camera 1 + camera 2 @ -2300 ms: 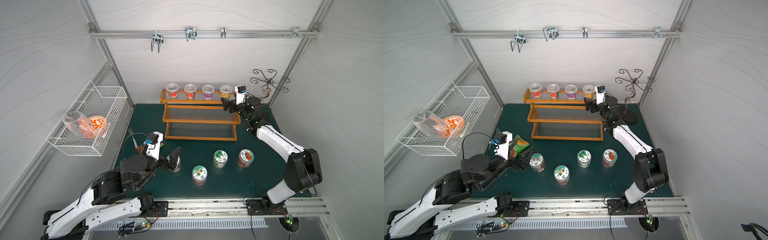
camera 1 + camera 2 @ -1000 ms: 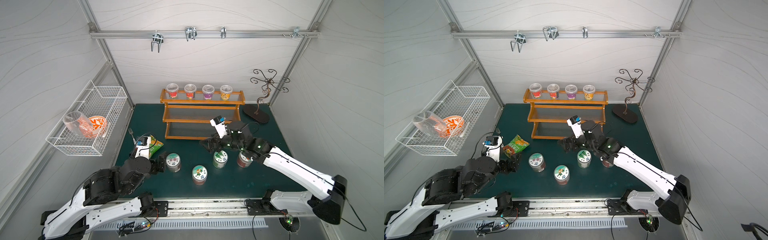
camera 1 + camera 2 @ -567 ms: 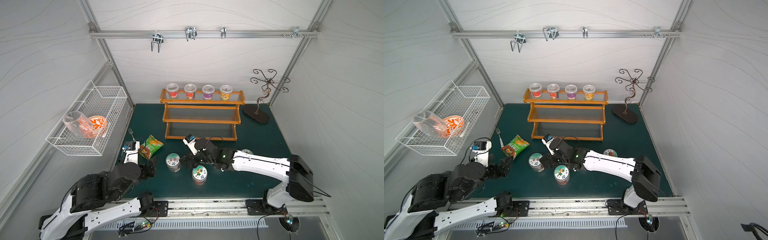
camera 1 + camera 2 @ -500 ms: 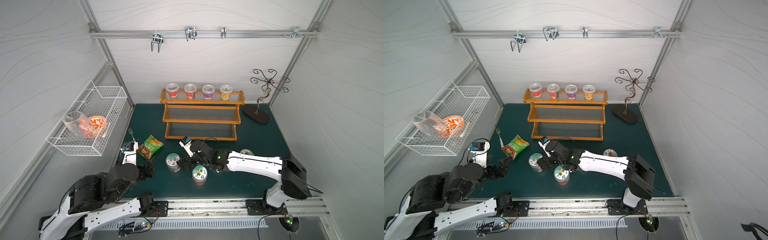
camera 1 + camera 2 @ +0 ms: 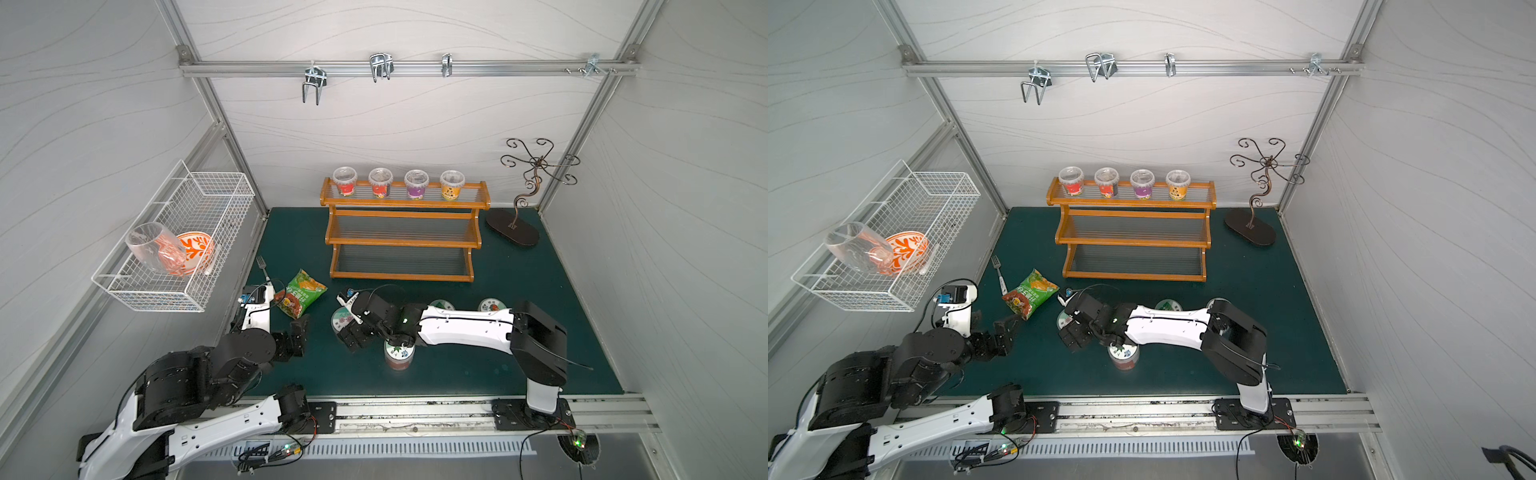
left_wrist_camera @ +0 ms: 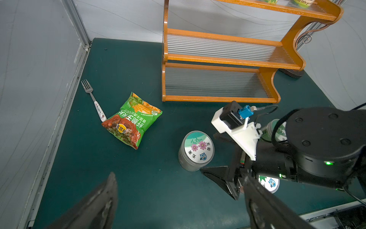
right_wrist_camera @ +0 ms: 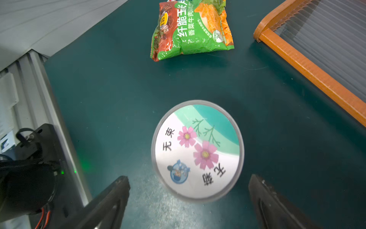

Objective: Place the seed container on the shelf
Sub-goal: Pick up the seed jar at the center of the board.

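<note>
the seed container (image 7: pixel 198 150) stands upright on the green desk (image 5: pixel 498 357). its axis is vertical and its round lid faces straight up. it sits in front of the shelf (image 5: pixel 401 242), apart from the lowest tier, between the snack bag (image 5: pixel 300 293) and a second container (image 5: pixel 399 353) nearer the desk's front edge.

the right gripper (image 7: pixel 189 178) is spread wide over it. in the right wrist view the near part of the lid lies between the two fingers (image 7: pixel 118 190), with bare desk showing on either side, so neither finger touches it there. how high the gripper hangs above the lid cannot be told. the left gripper (image 6: pixel 179 180) is also spread wide and holds nothing. it hangs high over the desk, on the front side of the snack bag, apart from the seed container.

in both top views the right gripper covers most of the seed container (image 5: pixel 338 321) (image 5: pixel 1062 321), leaving only a sliver of lid. the right wrist view shows the whole lid, with two pink flowers printed on it. only the left wrist view shows the grey side wall reaching down to the desk, with one finger of the right gripper just beside it. that view also shows the fork (image 6: pixel 93 101), its handle end at the snack bag's corner. the top views add four cups (image 5: pixel 416 185) in a row on the shelf's top tier.
</note>
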`<state>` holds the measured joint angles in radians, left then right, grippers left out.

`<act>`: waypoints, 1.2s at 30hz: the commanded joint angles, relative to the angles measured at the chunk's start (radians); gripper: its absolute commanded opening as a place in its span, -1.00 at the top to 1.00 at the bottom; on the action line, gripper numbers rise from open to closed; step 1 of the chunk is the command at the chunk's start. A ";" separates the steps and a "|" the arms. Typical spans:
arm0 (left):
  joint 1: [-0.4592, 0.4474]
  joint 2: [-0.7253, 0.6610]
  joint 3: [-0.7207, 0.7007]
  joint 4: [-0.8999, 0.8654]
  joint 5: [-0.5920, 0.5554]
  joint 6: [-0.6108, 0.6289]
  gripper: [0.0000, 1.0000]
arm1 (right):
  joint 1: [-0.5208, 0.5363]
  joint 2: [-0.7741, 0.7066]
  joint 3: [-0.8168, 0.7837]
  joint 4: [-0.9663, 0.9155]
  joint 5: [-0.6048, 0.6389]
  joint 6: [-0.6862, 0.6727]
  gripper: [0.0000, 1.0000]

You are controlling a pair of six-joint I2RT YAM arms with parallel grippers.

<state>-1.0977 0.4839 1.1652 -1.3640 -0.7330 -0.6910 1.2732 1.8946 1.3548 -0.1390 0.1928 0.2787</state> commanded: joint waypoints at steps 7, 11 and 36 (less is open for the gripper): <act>0.004 0.015 0.003 0.072 -0.017 0.040 -0.99 | 0.008 0.081 0.084 -0.056 0.047 -0.026 -0.98; 0.004 0.013 -0.001 0.083 -0.022 0.048 -0.99 | 0.007 0.098 0.102 -0.063 0.050 -0.028 -0.98; 0.004 -0.040 -0.034 0.098 -0.028 0.048 -0.99 | -0.002 0.137 0.150 -0.097 0.053 -0.029 -0.59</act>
<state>-1.0977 0.4576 1.1366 -1.3041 -0.7456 -0.6468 1.2716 2.0411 1.5005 -0.2203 0.2356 0.2535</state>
